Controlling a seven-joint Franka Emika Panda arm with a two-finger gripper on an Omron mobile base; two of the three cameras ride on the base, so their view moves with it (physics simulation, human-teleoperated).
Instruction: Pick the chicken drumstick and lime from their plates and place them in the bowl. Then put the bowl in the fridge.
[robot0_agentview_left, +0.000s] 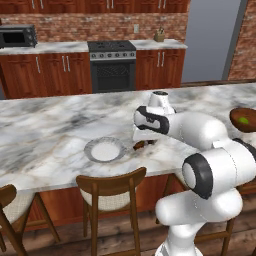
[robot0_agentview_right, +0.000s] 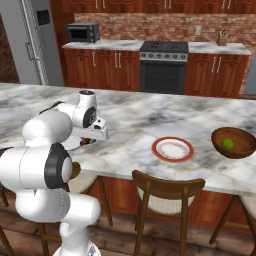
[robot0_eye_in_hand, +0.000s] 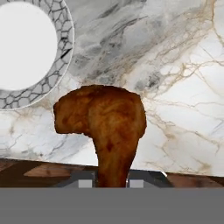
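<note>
Golden-brown chicken drumstick (robot0_eye_in_hand: 105, 127) is clamped by its thin end in the gripper (robot0_eye_in_hand: 111, 183), held over bare marble counter (robot0_eye_in_hand: 175, 87) near the front edge, beside the grey-rimmed plate (robot0_eye_in_hand: 61, 57).

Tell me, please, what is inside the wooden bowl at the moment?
The bowl holds the lime, sitting on its inner floor. Its near wall hides the lowest part of the inside.

Claw (robot0_eye_in_hand: 111, 183) grips chicken drumstick (robot0_eye_in_hand: 103, 124); grey-rimmed plate (robot0_eye_in_hand: 65, 48) beside.

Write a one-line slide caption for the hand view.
Gripper shut on the chicken drumstick, over the marble counter beside the grey-rimmed plate.
</note>
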